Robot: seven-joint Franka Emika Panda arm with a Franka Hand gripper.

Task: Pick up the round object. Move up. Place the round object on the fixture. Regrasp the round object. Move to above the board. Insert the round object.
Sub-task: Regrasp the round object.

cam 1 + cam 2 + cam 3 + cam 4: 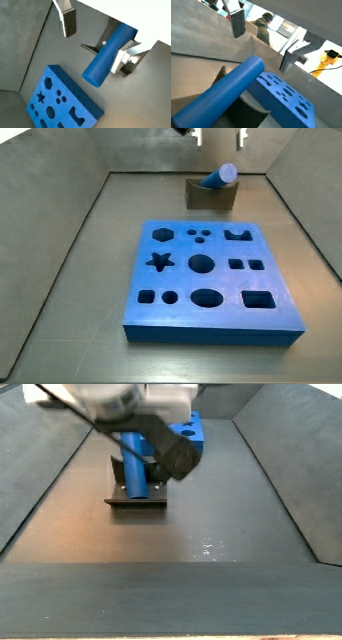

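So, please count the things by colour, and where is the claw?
Blue: 2, the round object and the board
Olive-brown: 1, the fixture
Total: 3
The claw hangs open above the round object, which rests tilted on the fixture.

A dark grey floor [80,278], walled in by sloping grey panels, carries everything. The blue board [207,278] lies flat on it near the middle, its shaped holes facing up. Behind the board, well apart, the small brown fixture [206,196] stands on the floor. The end effector [218,138] hangs above the fixture, touching nothing.
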